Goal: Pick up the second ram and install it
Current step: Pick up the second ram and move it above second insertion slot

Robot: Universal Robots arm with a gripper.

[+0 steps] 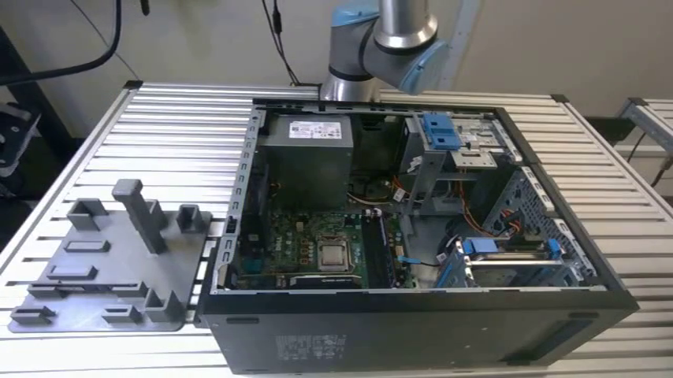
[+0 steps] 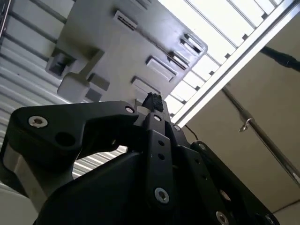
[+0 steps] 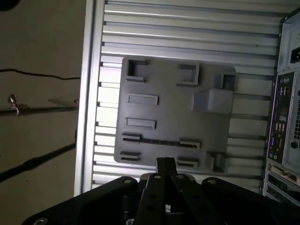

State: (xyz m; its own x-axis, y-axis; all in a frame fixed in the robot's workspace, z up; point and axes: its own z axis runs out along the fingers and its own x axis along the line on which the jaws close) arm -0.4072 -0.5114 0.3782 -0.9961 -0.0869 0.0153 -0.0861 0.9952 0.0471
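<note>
A grey holder tray [image 1: 105, 260] with upright posts lies on the slatted table at the exterior view's left. A thin dark strip [image 1: 90, 285] runs between two of its slotted holders; it looks like the second ram seen edge-on [image 3: 159, 139]. In both wrist views my gripper [image 3: 165, 163] hangs well above the tray [image 3: 168, 108], fingers pressed together with nothing between them. Its fingertips [image 2: 153, 101] line up over the tray's edge nearest the dark strip.
An open computer case [image 1: 421, 331] lies beside the tray, its motherboard [image 1: 315, 244] and processor exposed. Its rear port panel [image 3: 283, 117] faces the tray. The arm's elbow [image 1: 384, 39] rises behind the case. Cables hang beyond the table edge [image 3: 89, 117].
</note>
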